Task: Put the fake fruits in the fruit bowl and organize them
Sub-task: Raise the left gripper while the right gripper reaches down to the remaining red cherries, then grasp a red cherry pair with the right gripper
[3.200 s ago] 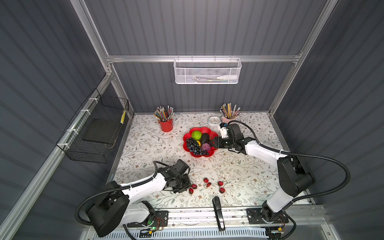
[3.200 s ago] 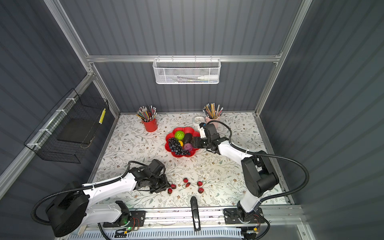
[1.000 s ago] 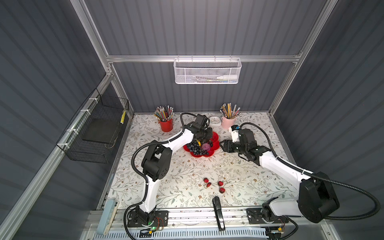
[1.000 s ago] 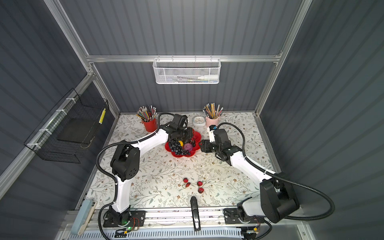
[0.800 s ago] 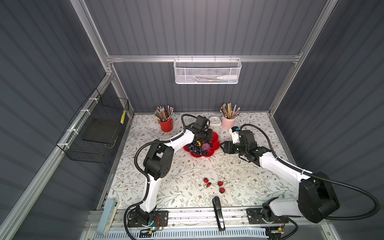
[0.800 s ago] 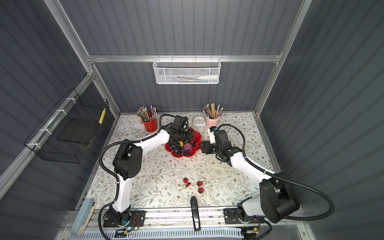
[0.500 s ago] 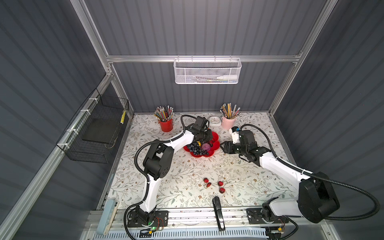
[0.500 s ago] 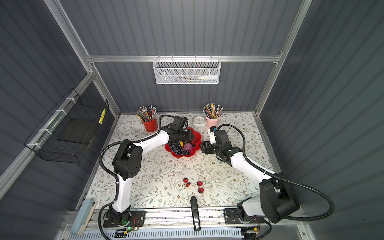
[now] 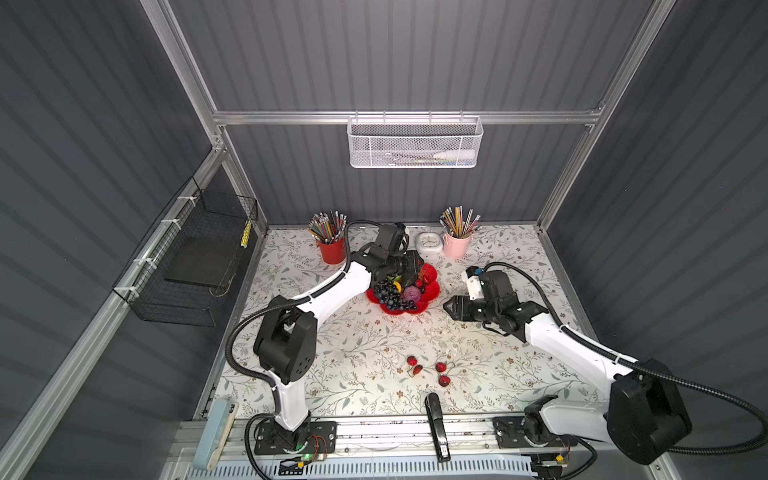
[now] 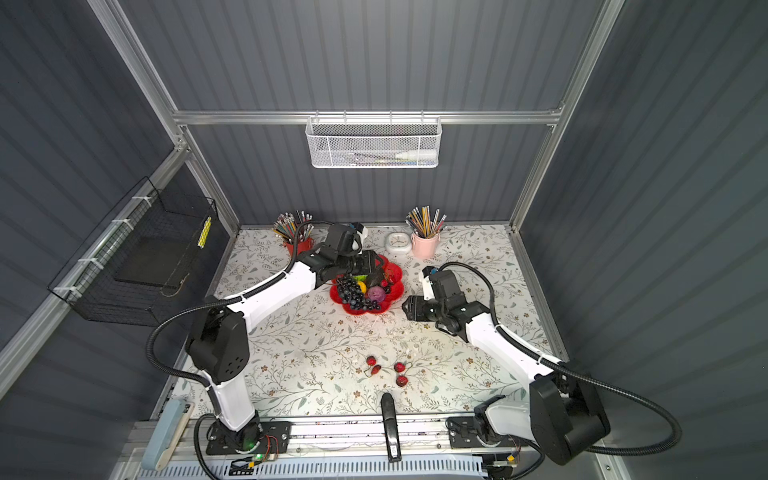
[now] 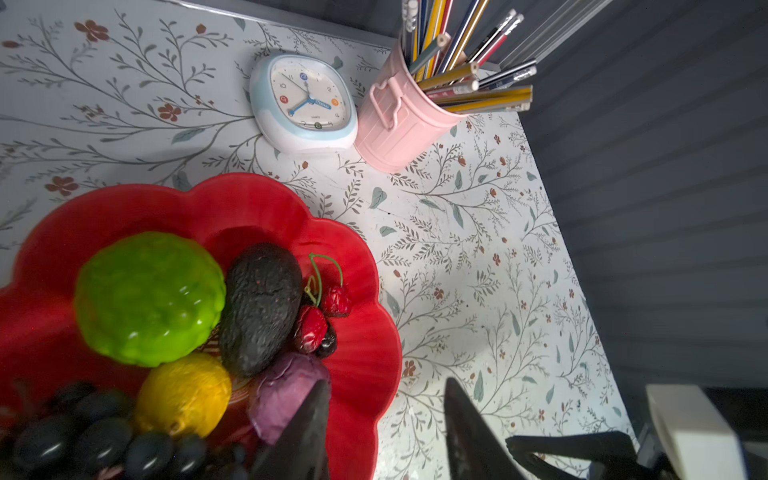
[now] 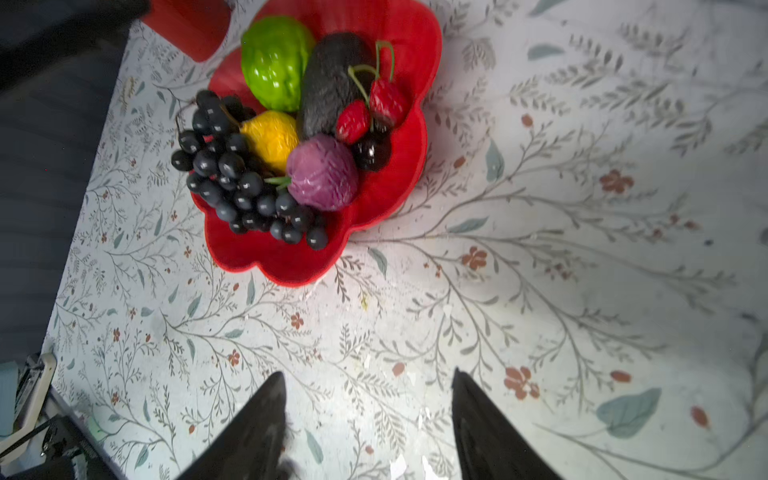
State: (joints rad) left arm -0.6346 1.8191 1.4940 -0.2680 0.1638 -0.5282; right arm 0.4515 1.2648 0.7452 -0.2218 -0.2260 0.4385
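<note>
The red fruit bowl [image 9: 433,287] [image 10: 357,311] holds a dark grape bunch [image 12: 245,183], a green ball [image 12: 276,62], a yellow pear [image 12: 270,137], an avocado [image 12: 328,83], a purple fruit [image 12: 322,172], a pair of cherries [image 11: 320,309] and a black cluster [image 12: 372,151]. My left gripper [image 11: 386,384] [image 9: 409,266] hovers open over the bowl's right rim, empty. More red cherries [image 9: 415,365] [image 9: 442,374] lie on the table near the front. My right gripper [image 12: 368,374] [image 9: 451,309] stands open and empty over the table, just right of the bowl.
Behind the bowl stand a red pencil cup [image 9: 332,249], a small clock [image 9: 428,243] and a pink pencil cup [image 9: 455,245]. A black tool [image 9: 434,415] lies at the front edge. A black wire basket [image 9: 199,270] hangs on the left wall.
My left gripper carried a pair of cherries from the front of the table to the bowl, then opened over it within the last second, leaving them inside. The right arm drew back from the bowl.
</note>
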